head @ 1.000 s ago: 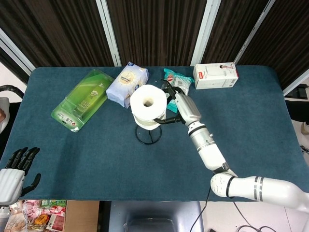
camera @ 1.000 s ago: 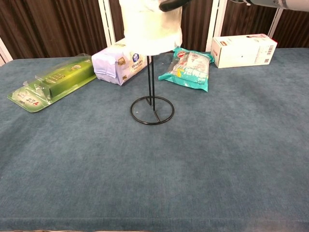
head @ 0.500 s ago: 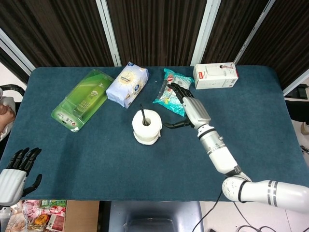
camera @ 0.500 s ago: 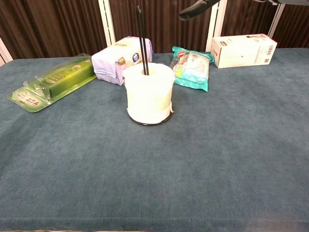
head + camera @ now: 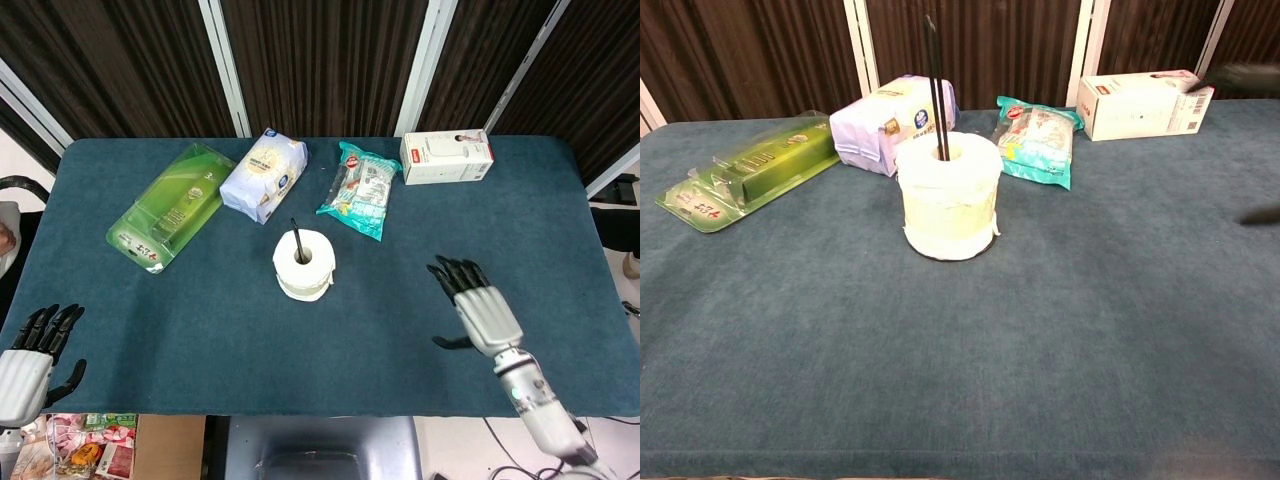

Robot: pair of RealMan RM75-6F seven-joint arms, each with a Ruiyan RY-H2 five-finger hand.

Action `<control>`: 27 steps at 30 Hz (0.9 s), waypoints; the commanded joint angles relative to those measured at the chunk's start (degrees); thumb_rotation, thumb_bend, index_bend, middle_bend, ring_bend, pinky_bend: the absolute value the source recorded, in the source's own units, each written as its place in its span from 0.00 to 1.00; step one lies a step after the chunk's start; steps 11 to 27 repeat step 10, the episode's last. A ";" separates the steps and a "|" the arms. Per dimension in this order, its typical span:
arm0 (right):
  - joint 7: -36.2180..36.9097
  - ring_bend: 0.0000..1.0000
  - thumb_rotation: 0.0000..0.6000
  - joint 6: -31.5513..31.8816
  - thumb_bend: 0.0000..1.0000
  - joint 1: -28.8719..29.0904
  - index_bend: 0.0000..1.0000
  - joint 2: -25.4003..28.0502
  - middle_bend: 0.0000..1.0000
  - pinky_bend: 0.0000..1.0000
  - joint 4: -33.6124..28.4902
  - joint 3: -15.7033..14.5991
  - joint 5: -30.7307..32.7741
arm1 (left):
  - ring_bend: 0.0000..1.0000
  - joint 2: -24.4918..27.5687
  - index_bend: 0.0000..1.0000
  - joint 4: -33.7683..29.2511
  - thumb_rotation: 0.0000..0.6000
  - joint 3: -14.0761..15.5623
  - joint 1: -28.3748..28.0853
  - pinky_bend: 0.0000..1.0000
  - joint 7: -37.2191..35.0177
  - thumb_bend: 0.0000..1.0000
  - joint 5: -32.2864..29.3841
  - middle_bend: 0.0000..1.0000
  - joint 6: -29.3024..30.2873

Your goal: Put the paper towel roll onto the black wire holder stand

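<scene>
I saw my right hand point(image 5: 478, 303) hanging over the near right part of the worktop point(image 5: 500, 200), palm down, fingers spread and pointing away from me, thumb out to the side, holding nothing. My left hand point(image 5: 30, 355) sat off the near left corner, fingers apart and empty. The paper towel roll point(image 5: 303, 265) sat on the black wire holder stand point(image 5: 934, 80), the rod poking up through its core, well apart from both hands.
</scene>
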 commanded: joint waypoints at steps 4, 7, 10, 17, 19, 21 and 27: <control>3.61 0.00 1.00 16.78 0.21 -14.81 0.00 -4.07 0.00 0.00 11.89 -8.69 -15.35 | 0.05 -0.48 0.00 0.68 1.00 0.08 0.04 0.10 0.80 0.45 0.92 0.08 0.67; 2.81 0.00 1.00 18.53 0.21 -16.26 0.00 -5.99 0.00 0.00 13.73 -6.94 -15.16 | 0.04 -0.46 0.00 0.54 1.00 0.35 0.11 0.10 1.15 0.45 1.07 0.08 0.53; 3.86 0.00 1.00 16.30 0.21 -16.21 0.00 -5.84 0.00 0.00 13.59 -5.89 -13.87 | 0.04 -0.14 0.00 0.17 1.00 0.51 0.19 0.10 1.42 0.45 0.89 0.08 0.24; 3.86 0.00 1.00 16.30 0.21 -16.21 0.00 -5.84 0.00 0.00 13.59 -5.89 -13.87 | 0.04 -0.14 0.00 0.17 1.00 0.51 0.19 0.10 1.42 0.45 0.89 0.08 0.24; 3.86 0.00 1.00 16.30 0.21 -16.21 0.00 -5.84 0.00 0.00 13.59 -5.89 -13.87 | 0.04 -0.14 0.00 0.17 1.00 0.51 0.19 0.10 1.42 0.45 0.89 0.08 0.24; 3.86 0.00 1.00 16.30 0.21 -16.21 0.00 -5.84 0.00 0.00 13.59 -5.89 -13.87 | 0.04 -0.14 0.00 0.17 1.00 0.51 0.19 0.10 1.42 0.45 0.89 0.08 0.24; 3.86 0.00 1.00 16.30 0.21 -16.21 0.00 -5.84 0.00 0.00 13.59 -5.89 -13.87 | 0.04 -0.14 0.00 0.17 1.00 0.51 0.19 0.10 1.42 0.45 0.89 0.08 0.24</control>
